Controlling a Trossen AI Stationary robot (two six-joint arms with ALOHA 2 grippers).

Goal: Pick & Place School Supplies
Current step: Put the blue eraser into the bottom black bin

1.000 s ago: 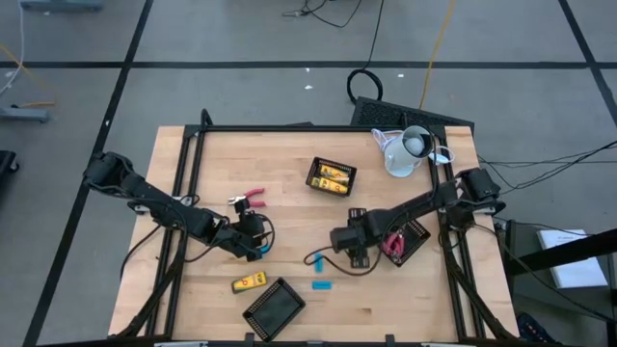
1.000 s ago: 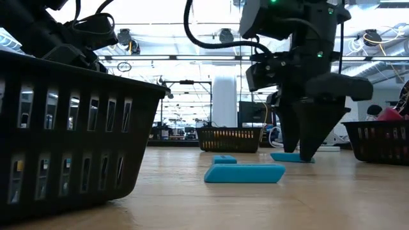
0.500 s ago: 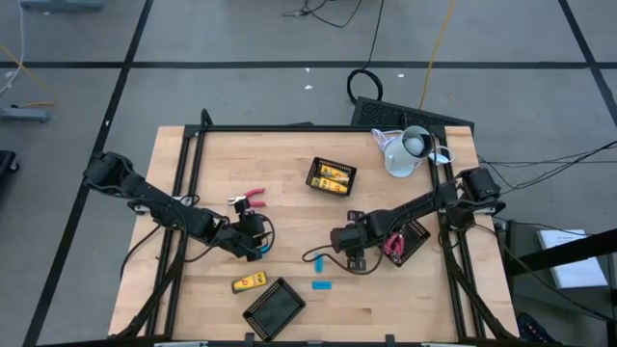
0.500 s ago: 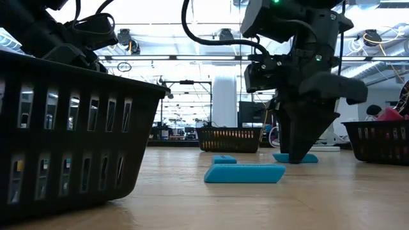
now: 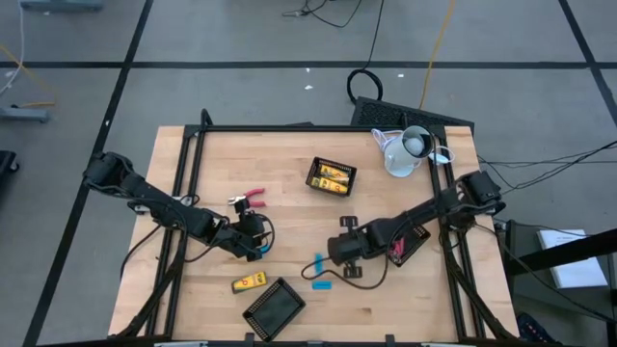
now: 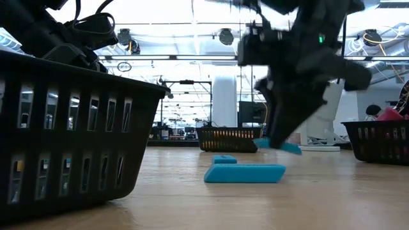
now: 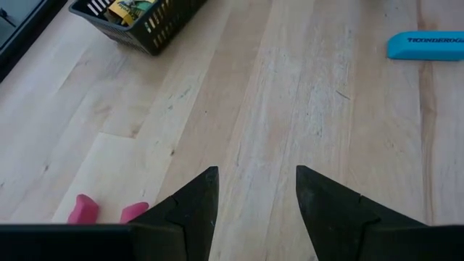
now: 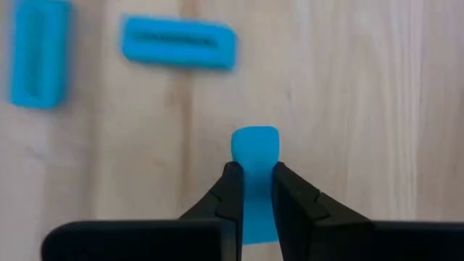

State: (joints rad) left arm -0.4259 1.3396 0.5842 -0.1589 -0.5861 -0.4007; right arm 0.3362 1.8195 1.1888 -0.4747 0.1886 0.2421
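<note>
Holding a blue piece [image 8: 254, 148] clamped in our right gripper [image 8: 252, 190] just above the table, we judge sorting partly done; two blue pieces [image 8: 179, 42], a yellow block [image 5: 250, 281] and pliers [image 5: 254, 198] lie loose; our left gripper [image 7: 252, 190] waits open

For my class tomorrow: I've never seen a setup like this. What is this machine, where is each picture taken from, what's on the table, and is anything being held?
It is a robot with two dark arms at a wooden table. One picture looks straight down, one looks level across the tabletop, and two come from cameras on the wrists. The right gripper is shut on a blue piece, lifted off the wood in the level view. Two more blue pieces lie loose nearby. The left gripper waits open above bare wood near pink-handled pliers. Also there: a yellow block, black mesh trays and a white jug.
</note>
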